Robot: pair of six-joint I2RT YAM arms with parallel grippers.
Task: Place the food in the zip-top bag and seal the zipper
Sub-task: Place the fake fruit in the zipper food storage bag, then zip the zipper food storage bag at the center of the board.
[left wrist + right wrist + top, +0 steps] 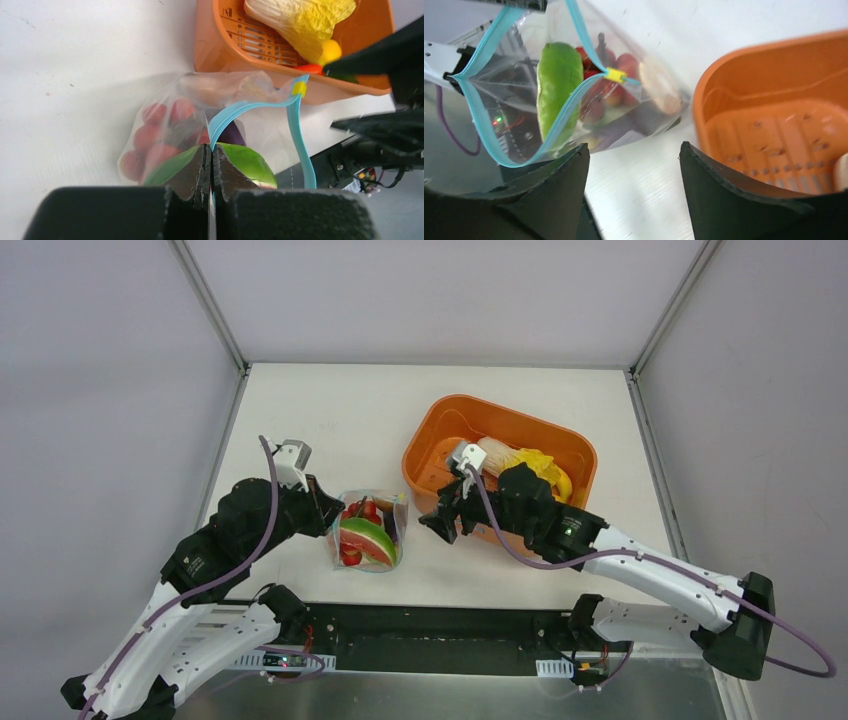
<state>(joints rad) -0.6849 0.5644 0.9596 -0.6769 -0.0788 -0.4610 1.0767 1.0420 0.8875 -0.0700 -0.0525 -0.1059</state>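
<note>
My left end effector [210, 155] is pinched fully together on the zipper [250, 106], with one blue lip of the bag [165, 115] clamped between its fingers. From that grip the strip arcs away ahead of me to the yellow slider [299, 89], and the other lip runs back from the slider to the right of my fingers, so the mouth gapes open. Just past my left fingertips, inside the bag, the watermelon slice [250, 162] shows its green rind. Red pieces [150, 137] are bunched further ahead and to the left, with something dark purple to the right of them. My right end effector [634, 146] is spread wide and holds nothing. It sits over the bare worktop [644, 200], between the bag on its left and the orange tub [774, 100] on its right. The bag's open mouth faces it, apart from its fingertips, and the slider lies ahead at the end of the mouth nearest the tub. From above, the bag lies on the worktop between my two end effectors. In the tub, beyond my left end effector, a pale yellow leafy piece [305, 20] lies with small yellow and red bits beside it.
</note>
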